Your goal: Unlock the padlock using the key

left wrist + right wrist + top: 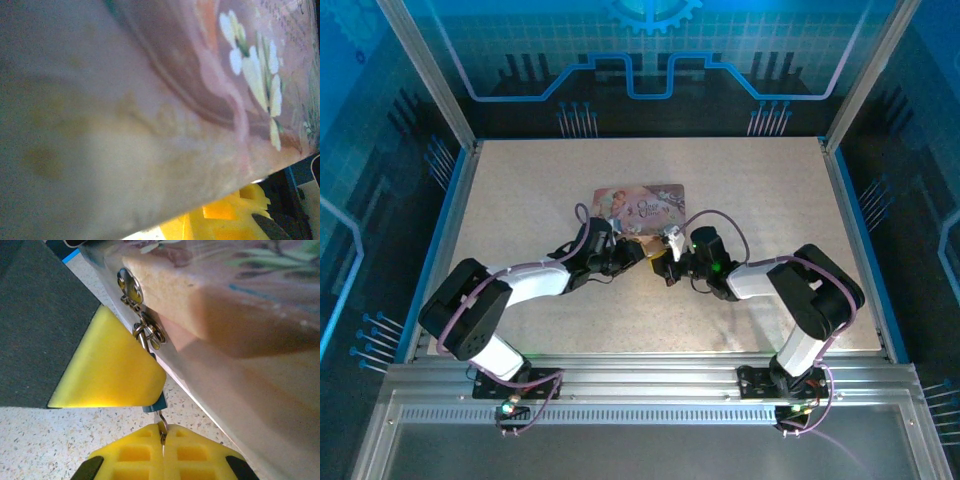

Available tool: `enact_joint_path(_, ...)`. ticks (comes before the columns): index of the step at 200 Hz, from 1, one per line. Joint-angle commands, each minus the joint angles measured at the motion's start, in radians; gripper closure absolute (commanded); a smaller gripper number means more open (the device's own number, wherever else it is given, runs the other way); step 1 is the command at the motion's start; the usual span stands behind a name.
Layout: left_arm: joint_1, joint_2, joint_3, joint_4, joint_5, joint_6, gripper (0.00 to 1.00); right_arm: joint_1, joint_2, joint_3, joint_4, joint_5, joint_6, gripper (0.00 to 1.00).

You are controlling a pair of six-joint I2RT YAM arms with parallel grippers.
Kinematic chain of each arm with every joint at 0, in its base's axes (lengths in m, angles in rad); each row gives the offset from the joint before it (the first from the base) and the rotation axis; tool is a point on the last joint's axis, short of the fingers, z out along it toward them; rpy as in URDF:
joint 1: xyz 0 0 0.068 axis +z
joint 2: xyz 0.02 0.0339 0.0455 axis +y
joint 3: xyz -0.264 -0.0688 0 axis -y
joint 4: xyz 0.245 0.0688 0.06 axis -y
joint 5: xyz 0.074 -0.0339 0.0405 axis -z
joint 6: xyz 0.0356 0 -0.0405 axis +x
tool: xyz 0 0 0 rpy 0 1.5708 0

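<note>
In the overhead view the two arms reach in from the lower corners and meet just below the middle of the frame, at the near edge of a pink picture tin (640,203) that lies flat on the speckled table (770,200). The left gripper (638,251) and the right gripper (660,262) sit tip to tip there, almost touching. In the right wrist view the tin's side wall (260,365) runs from upper left to lower right, with a silvery hasp (129,286) and small metal rings (150,332) hanging on it near the top. The padlock (156,405) shows as a sliver of bluish body just below centre, mostly covered by a yellow finger (110,370) of the left gripper that comes in from the left. Below it a thin silvery key (162,426) runs down into the right gripper (162,437), whose two yellow waffle pads (135,455) are pressed together on it at the bottom edge. The left wrist view is a blurred close-up of the tin's lid (200,100) with yellow finger material (230,215) at the bottom; the left gripper's jaws are slightly apart.
</note>
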Motion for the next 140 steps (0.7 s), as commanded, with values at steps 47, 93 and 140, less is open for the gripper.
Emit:
enact_joint_path(47,-0.079,0.105,-0.054,0.133,0.17,-0.039,0.89,0.066,0.067,-0.063,0.325,-0.016,0.029,0.99)
enact_joint_path(93,-0.062,0.102,-0.087,0.181,0.15,-0.056,0.76,0.075,0.104,-0.104,0.364,0.016,0.071,0.99)
enact_joint_path(140,-0.031,0.041,-0.129,0.183,0.147,-0.07,0.6,0.094,0.118,-0.139,0.38,0.055,0.13,0.99)
